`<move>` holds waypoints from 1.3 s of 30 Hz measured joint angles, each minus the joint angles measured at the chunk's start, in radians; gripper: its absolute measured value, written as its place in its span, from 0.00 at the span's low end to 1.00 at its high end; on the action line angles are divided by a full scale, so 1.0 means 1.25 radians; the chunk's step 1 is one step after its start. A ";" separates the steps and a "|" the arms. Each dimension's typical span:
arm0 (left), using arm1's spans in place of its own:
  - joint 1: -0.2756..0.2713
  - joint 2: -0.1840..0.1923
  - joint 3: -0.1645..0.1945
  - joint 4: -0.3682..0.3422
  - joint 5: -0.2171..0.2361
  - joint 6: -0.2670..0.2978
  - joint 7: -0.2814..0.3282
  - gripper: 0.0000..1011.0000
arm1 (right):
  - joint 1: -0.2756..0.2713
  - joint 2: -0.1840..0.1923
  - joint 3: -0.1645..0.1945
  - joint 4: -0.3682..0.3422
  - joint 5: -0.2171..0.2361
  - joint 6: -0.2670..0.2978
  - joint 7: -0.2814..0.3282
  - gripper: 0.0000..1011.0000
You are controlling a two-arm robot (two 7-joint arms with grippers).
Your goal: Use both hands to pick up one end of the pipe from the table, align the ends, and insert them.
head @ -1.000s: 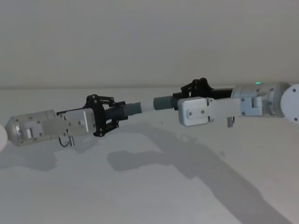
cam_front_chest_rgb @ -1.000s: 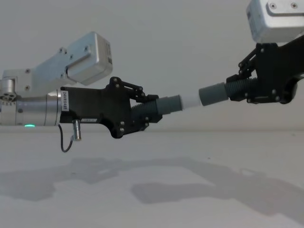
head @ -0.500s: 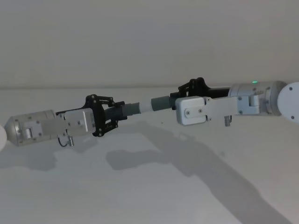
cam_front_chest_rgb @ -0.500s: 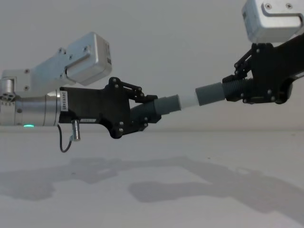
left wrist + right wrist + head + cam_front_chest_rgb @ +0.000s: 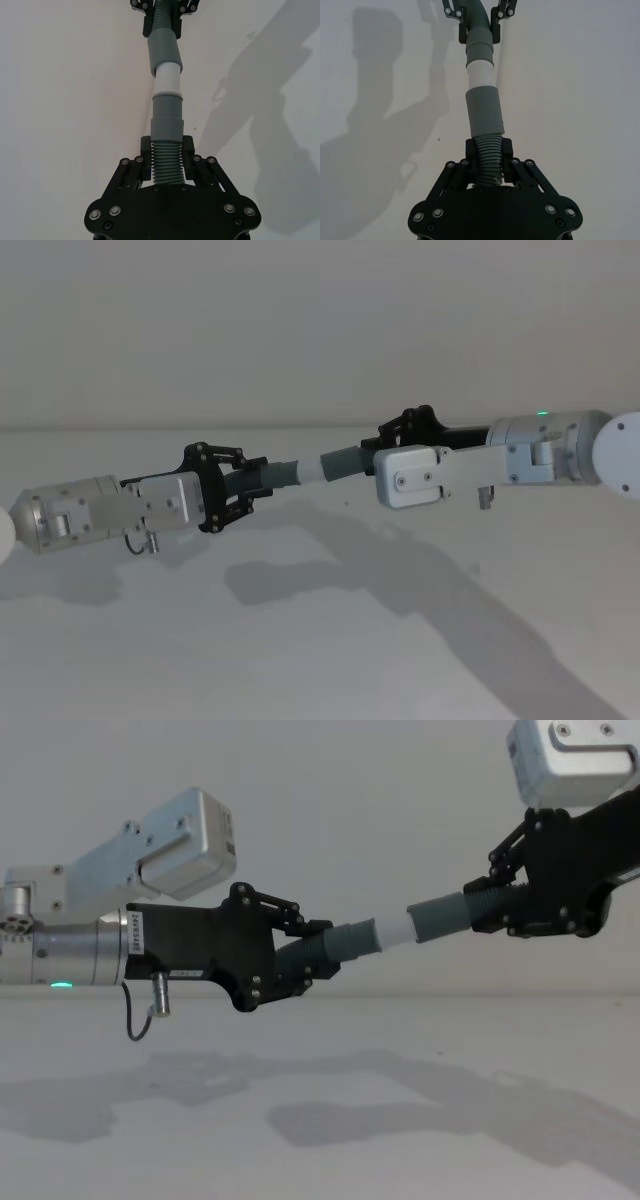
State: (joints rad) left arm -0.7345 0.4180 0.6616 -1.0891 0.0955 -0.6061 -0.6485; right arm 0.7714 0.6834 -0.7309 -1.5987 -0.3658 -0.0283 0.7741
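The left gripper [image 5: 300, 963] and right gripper [image 5: 500, 910] each clamped a tube piece — white tip [image 5: 394, 931] lay straight ahead, nearly in line with the socket [image 5: 437, 918].

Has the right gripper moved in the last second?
Yes. In the head view the right gripper has shifted left toward the stationary left gripper, covering more of the white tip.

Right end effector [image 5: 487, 159]: clamps ribbed grey pipe piece [image 5: 485, 112]. White tip [image 5: 480, 74] enters its socket. Left end effector [image 5: 479, 20] grips far piece [image 5: 479, 42]. Counter [image 5: 570, 90] below.
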 joint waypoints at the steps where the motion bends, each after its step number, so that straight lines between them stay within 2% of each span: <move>1: 0.000 0.000 0.000 0.000 0.000 0.000 0.000 0.32 | 0.000 0.000 0.000 0.000 0.000 0.000 0.000 0.25; 26: 0.000 -0.001 0.000 0.000 0.000 0.000 0.000 0.32 | 0.010 0.000 -0.007 0.003 0.003 0.002 0.007 0.25; 39: 0.000 -0.001 0.000 0.000 0.000 0.000 0.000 0.32 | 0.012 0.000 -0.010 -0.017 -0.017 0.058 0.024 0.25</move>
State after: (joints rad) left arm -0.7345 0.4173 0.6617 -1.0889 0.0956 -0.6061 -0.6485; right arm 0.7869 0.6833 -0.7435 -1.6198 -0.3873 0.0437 0.8045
